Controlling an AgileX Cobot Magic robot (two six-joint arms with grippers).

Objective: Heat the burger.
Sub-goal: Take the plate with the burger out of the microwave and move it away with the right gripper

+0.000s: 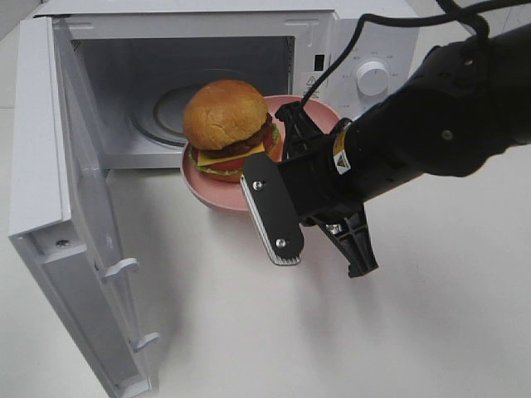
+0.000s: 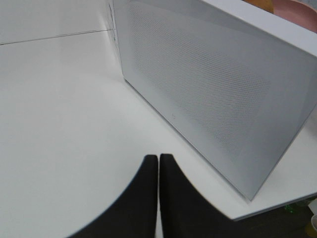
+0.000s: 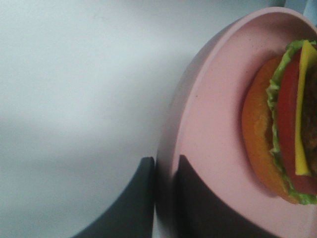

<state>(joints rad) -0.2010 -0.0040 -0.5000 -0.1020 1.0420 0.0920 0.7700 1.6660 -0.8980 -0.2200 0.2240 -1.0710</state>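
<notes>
We see our left gripper (image 2: 158, 191) with its dark fingers pressed together over the white table (image 2: 59, 124). At about two o'clock stands the microwave door (image 2: 208, 94), its perforated white panel facing us.

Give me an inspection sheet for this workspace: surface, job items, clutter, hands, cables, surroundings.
Surface: white table, bare where visible.
Job's things: burger sits on pink plate, at the mouth of the microwave; its door is swung open.
Clutter: nothing seen.
Hands: right hand shut on the plate rim; left hand shut, empty, beside the door's outer face.
Cables: black cable runs across the microwave front to the right arm.
Surroundings: dark area with a few small items beyond the table edge.
</notes>
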